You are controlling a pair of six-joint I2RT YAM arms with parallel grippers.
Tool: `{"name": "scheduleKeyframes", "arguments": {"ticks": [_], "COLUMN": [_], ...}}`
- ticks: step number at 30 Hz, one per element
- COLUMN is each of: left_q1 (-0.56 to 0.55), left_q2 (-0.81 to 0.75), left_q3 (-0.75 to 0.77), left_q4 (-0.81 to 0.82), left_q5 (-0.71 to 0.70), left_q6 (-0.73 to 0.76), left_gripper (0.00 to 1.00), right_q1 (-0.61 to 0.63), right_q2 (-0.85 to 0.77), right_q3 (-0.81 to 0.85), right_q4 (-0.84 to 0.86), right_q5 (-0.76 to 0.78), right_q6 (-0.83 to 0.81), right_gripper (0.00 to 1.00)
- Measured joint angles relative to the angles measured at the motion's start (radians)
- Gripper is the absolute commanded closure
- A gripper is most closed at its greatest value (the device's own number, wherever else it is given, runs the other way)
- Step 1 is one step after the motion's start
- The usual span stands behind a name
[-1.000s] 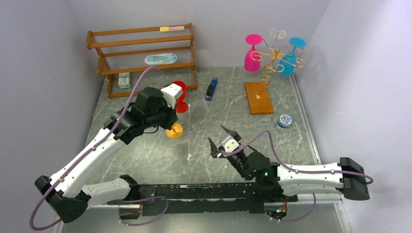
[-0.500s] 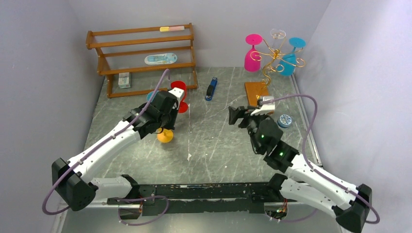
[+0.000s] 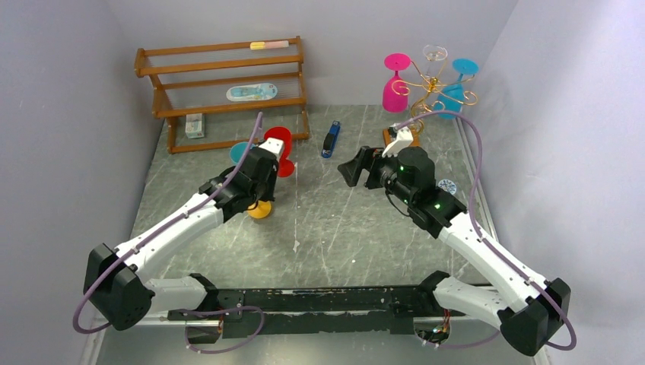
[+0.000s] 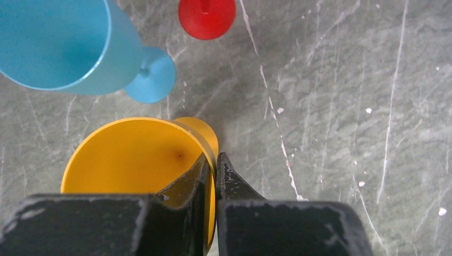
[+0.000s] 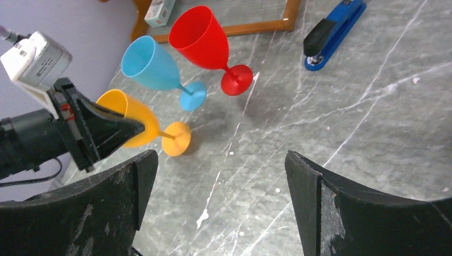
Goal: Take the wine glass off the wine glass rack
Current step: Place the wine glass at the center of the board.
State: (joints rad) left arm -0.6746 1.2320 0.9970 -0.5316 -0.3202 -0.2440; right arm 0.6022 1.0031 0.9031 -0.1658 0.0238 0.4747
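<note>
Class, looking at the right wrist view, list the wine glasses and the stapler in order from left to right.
Yellow plastic wine glass → light blue plastic wine glass → red plastic wine glass → blue stapler.

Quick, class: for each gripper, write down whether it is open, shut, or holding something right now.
The left gripper is shut on the rim of the yellow wine glass.
The right gripper is open, holding nothing.
</note>
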Motion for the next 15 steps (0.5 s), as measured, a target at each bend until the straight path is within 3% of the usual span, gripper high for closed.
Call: {"name": "scheduleKeyframes", "arguments": {"ticks": [15], "left_q1": [0.089], "left_q2": [0.033], "left_q3": [-0.069], "left_q4": [0.101], "left_q5": [0.04], "left_q6": [0.005], "left_gripper": [0.95], "right_q1": [-0.003], "right_q2": [-0.056], "right_q3": [-0.002], "right_q4": [-0.05], "right_q5": [0.019], "right_q6": [0.047], "right_gripper": [0.06]}}
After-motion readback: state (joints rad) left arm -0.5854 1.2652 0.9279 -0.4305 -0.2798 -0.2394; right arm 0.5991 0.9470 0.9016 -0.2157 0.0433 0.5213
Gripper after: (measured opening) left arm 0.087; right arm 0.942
